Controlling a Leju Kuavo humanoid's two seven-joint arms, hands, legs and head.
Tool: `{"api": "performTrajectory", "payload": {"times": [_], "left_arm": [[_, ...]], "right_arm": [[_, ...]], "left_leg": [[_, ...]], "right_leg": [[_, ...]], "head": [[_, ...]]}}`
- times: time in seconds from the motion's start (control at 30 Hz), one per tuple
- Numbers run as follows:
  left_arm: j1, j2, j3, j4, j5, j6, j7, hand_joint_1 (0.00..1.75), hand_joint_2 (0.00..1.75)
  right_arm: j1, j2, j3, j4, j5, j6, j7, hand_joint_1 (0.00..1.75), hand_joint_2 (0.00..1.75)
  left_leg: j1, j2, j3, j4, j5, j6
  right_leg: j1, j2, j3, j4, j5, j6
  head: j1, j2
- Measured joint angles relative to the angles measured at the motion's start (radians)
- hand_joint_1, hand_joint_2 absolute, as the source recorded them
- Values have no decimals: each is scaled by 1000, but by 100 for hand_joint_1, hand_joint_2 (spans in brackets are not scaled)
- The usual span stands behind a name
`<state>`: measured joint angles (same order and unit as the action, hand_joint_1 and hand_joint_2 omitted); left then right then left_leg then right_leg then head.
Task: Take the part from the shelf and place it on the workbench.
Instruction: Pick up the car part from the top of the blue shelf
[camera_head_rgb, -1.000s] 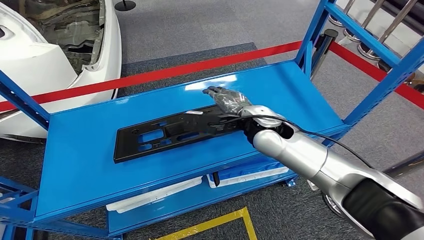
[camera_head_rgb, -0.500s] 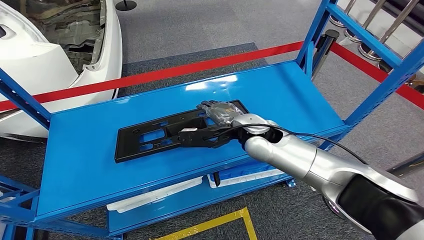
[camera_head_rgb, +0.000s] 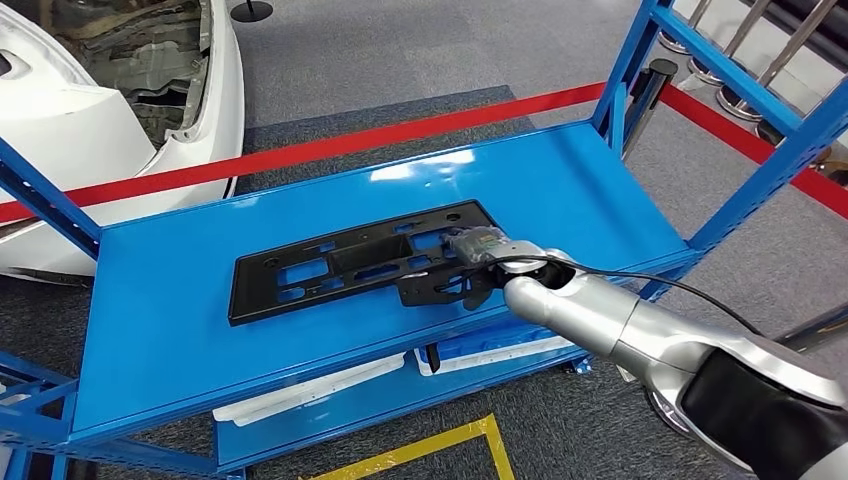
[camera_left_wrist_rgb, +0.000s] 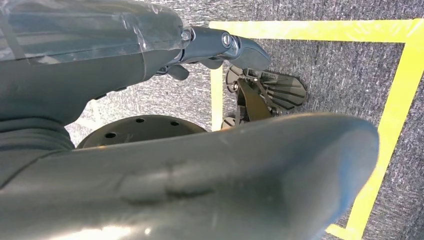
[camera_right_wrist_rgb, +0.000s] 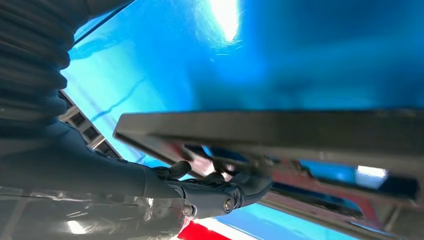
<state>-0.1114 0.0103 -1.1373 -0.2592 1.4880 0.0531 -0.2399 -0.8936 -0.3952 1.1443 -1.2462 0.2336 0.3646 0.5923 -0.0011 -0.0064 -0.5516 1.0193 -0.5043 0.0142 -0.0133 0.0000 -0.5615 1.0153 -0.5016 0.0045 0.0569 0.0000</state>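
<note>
- In the head view the black part (camera_head_rgb: 355, 260), a long flat frame with cut-out windows, lies flat on the top blue shelf (camera_head_rgb: 180, 330).
- Its long axis runs across the shelf from the robot's left to its right, the right end angled a little further from the robot than the left end.
- The right hand (camera_head_rgb: 470, 268) sits at the right end of the part, on its near edge, with its fingers (camera_head_rgb: 430, 290) over that end.
- From this view I cannot tell whether the hand has really closed on the part or only rests against it.
- The right wrist view looks close along the part (camera_right_wrist_rgb: 280, 130) from its edge, with the shiny blue shelf (camera_right_wrist_rgb: 310, 55) surface behind it.
- There the right hand (camera_right_wrist_rgb: 200, 192) has its fingers (camera_right_wrist_rgb: 250, 185) stretched out at the part, touching it; a firm grip cannot be confirmed.
- The left wrist view shows the left hand (camera_left_wrist_rgb: 150, 100) hanging over grey carpet (camera_left_wrist_rgb: 325, 65) marked with yellow tape (camera_left_wrist_rgb: 400, 100); the fingers (camera_left_wrist_rgb: 230, 47) are stretched out and apart, holding nothing.
- The head view alone takes in a white car body (camera_head_rgb: 110, 110) at the far left, a red barrier strip (camera_head_rgb: 400, 135) behind the shelf, and white parts (camera_head_rgb: 310, 390) on the lower shelf level.
</note>
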Motion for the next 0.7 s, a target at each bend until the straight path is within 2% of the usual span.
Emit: {"api": "performTrajectory", "payload": {"times": [0.3,0.53,0.7], "left_arm": [[2,0,0,-3,6,5,0,0,0],[2,0,0,-6,19,12,-1,0,0],[2,0,0,-7,20,13,-2,0,0]], "right_arm": [[6,-17,11,56,61,-64,-50,0,175],[40,-22,0,92,241,-175,-139,0,175],[52,-23,-22,105,291,-193,-160,0,175]], "left_leg": [[0,0,0,0,0,0],[0,0,0,0,0,0],[0,0,0,1,0,0]], "right_leg": [[0,0,0,0,0,0],[0,0,0,0,0,0],[0,0,0,0,0,0]], "head": [[0,0],[0,0],[0,0]]}}
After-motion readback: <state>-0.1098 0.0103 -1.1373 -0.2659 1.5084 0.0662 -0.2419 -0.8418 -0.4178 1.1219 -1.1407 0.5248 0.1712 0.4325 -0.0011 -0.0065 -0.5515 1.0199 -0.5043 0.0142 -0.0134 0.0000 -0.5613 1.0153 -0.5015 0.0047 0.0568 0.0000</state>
